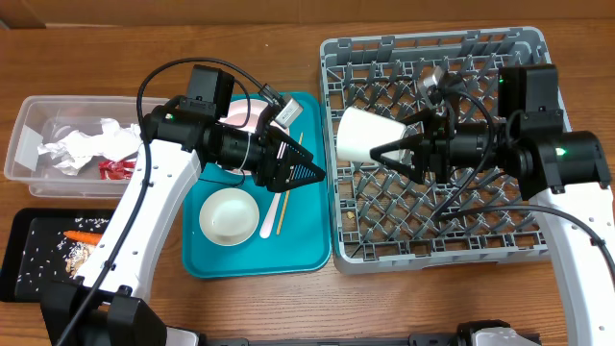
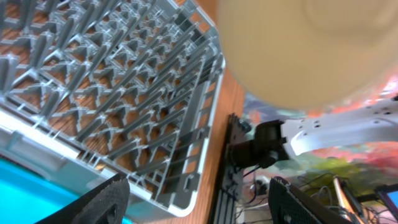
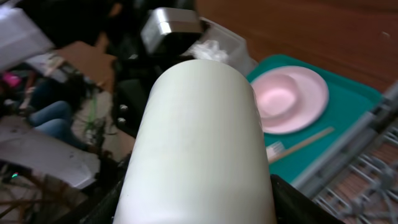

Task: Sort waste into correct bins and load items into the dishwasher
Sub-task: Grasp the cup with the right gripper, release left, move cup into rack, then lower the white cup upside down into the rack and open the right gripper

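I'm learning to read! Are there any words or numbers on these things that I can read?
Nothing here can be read.
On the red snack wrapper in the clear tub: any print is too small to read.
On the white tag by the left arm's camera: too small to read.
On the white cup: plain where it shows.

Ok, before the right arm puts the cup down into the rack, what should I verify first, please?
1. Right gripper closed on the white cup: ok.
2. Left gripper open and apart from the cup: ok.
3. Cup above the grey dish rack: ok, over its left part.
4. Cup mouth pointing down: not ok, the cup lies sideways.
5. Rack spot under the cup free: cannot tell, the cup hides it.
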### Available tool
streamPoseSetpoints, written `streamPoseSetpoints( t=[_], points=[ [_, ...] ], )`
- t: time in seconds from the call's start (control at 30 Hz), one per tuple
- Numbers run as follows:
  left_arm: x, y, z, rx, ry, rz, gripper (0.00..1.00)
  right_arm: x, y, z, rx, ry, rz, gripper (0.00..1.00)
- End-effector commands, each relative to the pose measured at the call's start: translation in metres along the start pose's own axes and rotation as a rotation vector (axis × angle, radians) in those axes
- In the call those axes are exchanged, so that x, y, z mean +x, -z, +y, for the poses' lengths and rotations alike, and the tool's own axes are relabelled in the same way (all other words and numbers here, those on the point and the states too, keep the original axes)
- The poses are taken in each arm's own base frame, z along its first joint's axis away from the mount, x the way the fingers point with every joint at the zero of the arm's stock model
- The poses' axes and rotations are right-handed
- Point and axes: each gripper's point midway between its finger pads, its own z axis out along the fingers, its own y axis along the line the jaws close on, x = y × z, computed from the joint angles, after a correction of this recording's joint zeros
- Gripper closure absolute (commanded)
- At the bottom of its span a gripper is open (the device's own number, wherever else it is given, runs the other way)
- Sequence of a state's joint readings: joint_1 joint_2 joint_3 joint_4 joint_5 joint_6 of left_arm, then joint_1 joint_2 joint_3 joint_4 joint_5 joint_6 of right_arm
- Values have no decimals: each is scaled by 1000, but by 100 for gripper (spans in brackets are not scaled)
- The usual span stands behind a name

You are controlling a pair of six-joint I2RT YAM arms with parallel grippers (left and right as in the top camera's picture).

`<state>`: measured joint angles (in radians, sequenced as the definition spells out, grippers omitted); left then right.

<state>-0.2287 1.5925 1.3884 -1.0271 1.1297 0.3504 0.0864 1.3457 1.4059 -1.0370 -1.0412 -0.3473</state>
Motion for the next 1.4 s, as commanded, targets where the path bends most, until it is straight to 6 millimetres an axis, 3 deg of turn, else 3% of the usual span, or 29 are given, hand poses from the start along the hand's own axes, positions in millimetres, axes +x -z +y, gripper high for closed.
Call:
streamPoseSetpoints(
  t=[0.0,0.07,0.13,0.23,0.47,0.87,1.37],
  points=[
    [6,4,15,-112,0,42,25,11,13,-53,325,-176,39,64],
    [10,5,23,-161,33,63,25,20,28,-83,529,-298,47,74],
    [15,7,31,-214,60,84,25,37,55,-115,798,-437,51,82],
    [17,7,33,-228,64,92,23,54,80,-131,984,-508,73,85],
    [16,7,34,-232,98,84,17,77,95,-136,1096,-548,162,94],
    [21,5,37,-229,117,92,13,149,79,-154,1102,-763,500,96],
    [22,4,37,-229,118,94,11,165,83,-137,1090,-832,584,96]
  ],
)
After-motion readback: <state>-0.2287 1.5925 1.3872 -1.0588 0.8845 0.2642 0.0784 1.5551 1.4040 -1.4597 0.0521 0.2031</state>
